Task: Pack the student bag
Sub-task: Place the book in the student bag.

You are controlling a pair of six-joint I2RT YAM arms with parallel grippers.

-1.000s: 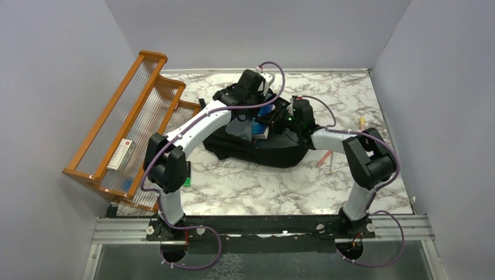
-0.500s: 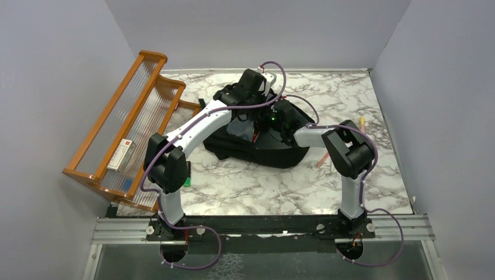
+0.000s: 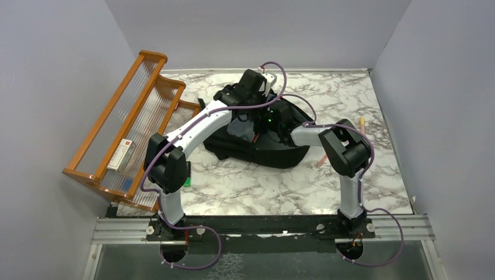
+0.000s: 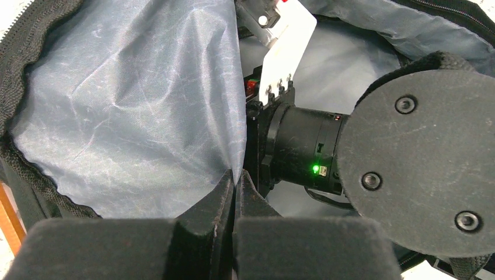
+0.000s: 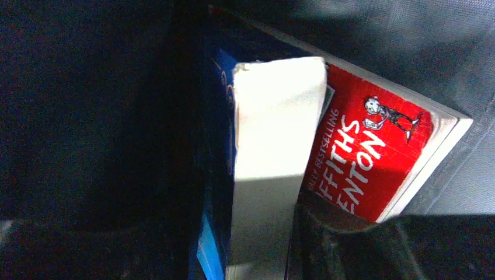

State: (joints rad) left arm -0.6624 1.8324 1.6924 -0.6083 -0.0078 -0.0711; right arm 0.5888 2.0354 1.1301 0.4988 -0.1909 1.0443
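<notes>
The student bag (image 3: 274, 153) lies open in the middle of the marble table, a black backpack with grey lining (image 4: 134, 105). My left gripper (image 4: 236, 178) is shut on a fold of that lining and holds the mouth open. My right gripper (image 5: 251, 224) is deep inside the bag, hidden from the top view by its own wrist (image 3: 274, 119). A blue book (image 5: 219, 116) with white page edges stands between its fingers. The right finger (image 5: 344, 245) is beside the pages, and the jaws look slack around the book. A red book (image 5: 368, 151) lies against it.
An orange wooden rack (image 3: 125, 125) leans at the left wall with a small box (image 3: 121, 154) in it. A green item (image 3: 188, 182) lies by the left arm. A pencil (image 3: 362, 123) and a pink pen (image 3: 324, 157) lie right of the bag.
My right arm has moved left and deeper into the bag, taking the blue book out of the top view. Its jaws have widened. The left arm has stayed still.
</notes>
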